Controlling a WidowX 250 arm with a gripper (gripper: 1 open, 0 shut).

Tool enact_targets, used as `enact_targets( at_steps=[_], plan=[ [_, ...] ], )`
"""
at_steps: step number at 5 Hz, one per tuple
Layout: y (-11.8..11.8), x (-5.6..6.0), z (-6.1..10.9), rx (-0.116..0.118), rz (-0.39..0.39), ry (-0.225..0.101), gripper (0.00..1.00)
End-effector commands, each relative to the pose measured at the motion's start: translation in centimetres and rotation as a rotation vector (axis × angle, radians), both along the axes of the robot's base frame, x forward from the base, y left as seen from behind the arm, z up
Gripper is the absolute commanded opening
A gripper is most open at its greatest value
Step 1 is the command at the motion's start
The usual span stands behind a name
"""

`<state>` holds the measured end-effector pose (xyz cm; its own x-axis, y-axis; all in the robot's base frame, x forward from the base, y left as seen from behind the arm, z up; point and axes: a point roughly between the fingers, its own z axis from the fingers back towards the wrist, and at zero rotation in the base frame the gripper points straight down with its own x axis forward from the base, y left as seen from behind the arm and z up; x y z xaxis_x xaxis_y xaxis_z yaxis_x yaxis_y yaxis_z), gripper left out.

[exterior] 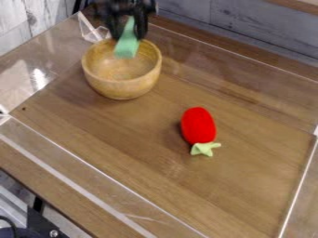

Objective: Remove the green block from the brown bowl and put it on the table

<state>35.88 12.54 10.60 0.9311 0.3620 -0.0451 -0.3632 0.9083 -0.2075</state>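
Observation:
The green block (128, 42) hangs upright above the brown bowl (121, 73), clear of its rim, held at its top between the black fingers of my gripper (125, 20). My gripper is at the top left of the camera view, shut on the block, with its upper part cut off by the frame edge. The bowl sits at the back left of the table (137, 149) with nothing visible inside it.
A red strawberry-like toy (198, 127) with a small green stem lies right of the middle of the table. A clear plastic raised border (74, 177) runs around the table's edges.

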Motion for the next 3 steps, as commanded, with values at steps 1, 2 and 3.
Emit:
enact_targets(
  at_steps=[1, 2, 3],
  plan=[
    [-2.0, 1.4, 4.2, 0.039, -0.067, -0.107, 0.00],
    [-2.8, 1.3, 5.2, 0.038, -0.143, -0.114, 0.00],
    [-3.7, 1.3, 5.3, 0.045, -0.235, -0.112, 0.00]
  ],
)
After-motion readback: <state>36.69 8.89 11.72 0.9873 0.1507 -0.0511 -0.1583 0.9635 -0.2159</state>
